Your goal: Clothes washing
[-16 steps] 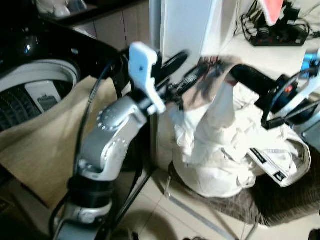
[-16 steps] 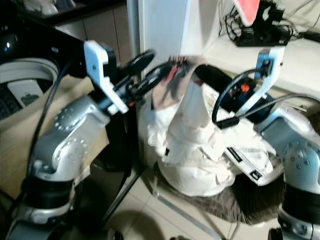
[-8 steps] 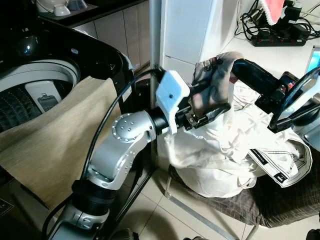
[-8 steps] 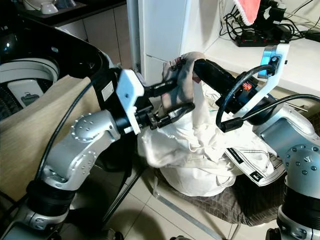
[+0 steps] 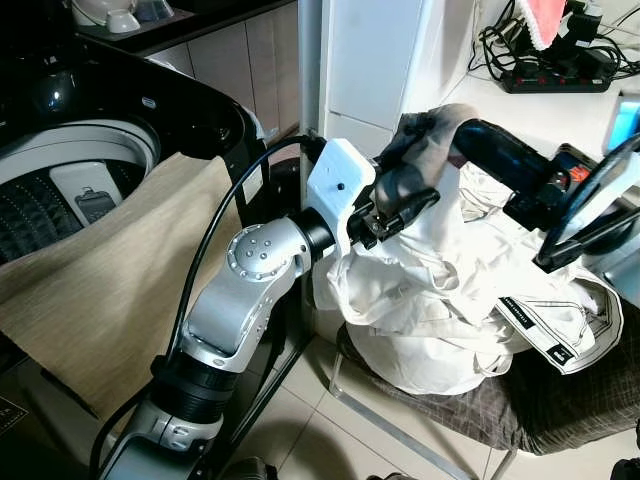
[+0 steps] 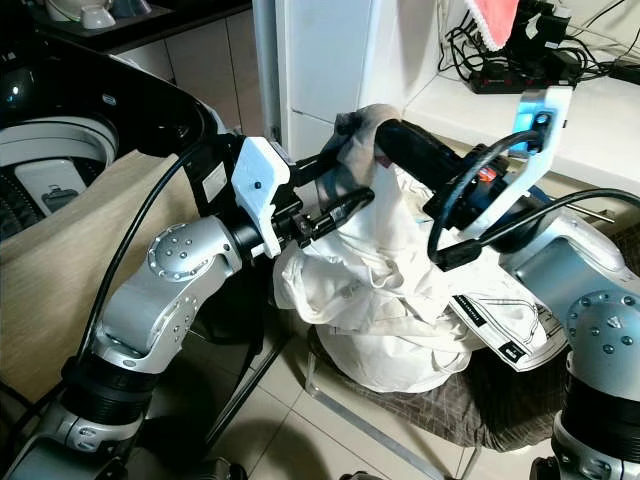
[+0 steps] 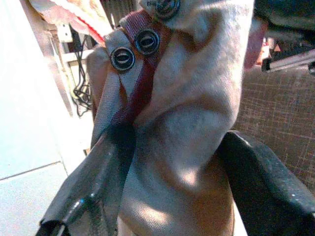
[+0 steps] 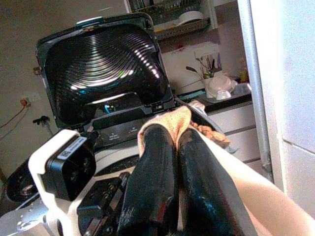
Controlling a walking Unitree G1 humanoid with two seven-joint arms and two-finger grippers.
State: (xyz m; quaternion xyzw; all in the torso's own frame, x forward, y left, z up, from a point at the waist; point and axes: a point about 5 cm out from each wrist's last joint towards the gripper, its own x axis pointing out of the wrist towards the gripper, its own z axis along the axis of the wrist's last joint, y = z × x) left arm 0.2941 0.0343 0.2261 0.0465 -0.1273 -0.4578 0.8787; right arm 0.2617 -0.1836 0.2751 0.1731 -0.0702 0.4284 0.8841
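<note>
A black power strip [image 5: 556, 72] with a tangle of black cords lies on the white desk [image 5: 560, 115]. A tall white cupboard [image 5: 370, 60] stands beside it. White bowls [image 5: 112, 16] sit on a dark shelf. The floor [image 5: 320, 440] has pale tiles.

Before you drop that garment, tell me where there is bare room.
Bare room: the beige cloth draped over the washer rim, left of the left gripper. Crowded: the chair under the white laundry pile, where the right gripper holds the garment.
</note>
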